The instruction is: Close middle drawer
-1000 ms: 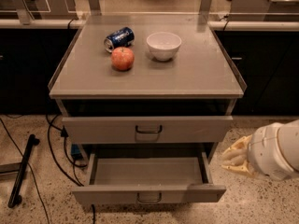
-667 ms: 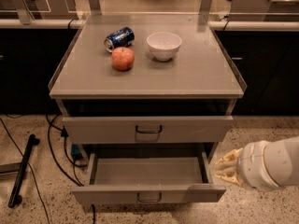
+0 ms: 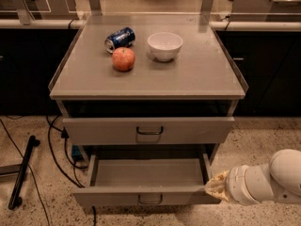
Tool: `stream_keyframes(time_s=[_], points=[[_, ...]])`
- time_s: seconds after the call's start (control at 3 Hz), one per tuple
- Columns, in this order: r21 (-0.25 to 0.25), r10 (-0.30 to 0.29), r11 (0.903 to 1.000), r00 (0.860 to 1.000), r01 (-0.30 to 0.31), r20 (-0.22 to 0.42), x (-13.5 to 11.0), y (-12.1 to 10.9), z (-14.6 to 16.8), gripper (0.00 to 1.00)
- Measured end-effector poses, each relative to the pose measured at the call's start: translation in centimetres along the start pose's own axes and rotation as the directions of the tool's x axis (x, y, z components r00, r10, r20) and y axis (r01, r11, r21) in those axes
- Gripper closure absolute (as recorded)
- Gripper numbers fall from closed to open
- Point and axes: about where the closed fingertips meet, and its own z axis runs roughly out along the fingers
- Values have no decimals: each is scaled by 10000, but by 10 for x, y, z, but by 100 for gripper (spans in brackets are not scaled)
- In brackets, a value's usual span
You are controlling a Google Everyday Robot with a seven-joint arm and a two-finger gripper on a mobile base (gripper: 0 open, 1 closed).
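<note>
The middle drawer (image 3: 146, 197) is pulled far out from the grey metal cabinet. Its shallow grey tray (image 3: 148, 172) holds nothing, and a small dark loop handle (image 3: 150, 200) sits at the centre of its low front. My gripper (image 3: 215, 187), on a thick white arm (image 3: 268, 178), comes in from the lower right. It is at the drawer's right front corner, touching or nearly touching it. The taller top drawer (image 3: 149, 130) above stands slightly out. The lowest drawer is out of view.
On the cabinet top (image 3: 197, 74) are a red apple (image 3: 123, 59), a blue can lying on its side (image 3: 120, 38) and a white bowl (image 3: 165, 46). Black cables (image 3: 56, 149) and a dark bar (image 3: 22, 173) lie on the speckled floor at the left.
My arm and gripper have moved left and well down, from beside the cabinet's right side to the right front corner of the open middle drawer. The drawer has not visibly moved.
</note>
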Motion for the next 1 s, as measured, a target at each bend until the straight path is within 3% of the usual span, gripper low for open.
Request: stream_keyframes(time_s=[0.33,1.0], points=[[-18,-5,10000,10000,5,-20,1,0,2,100],[143,43,9999,9983,-34,-576,57,-1,70,100]])
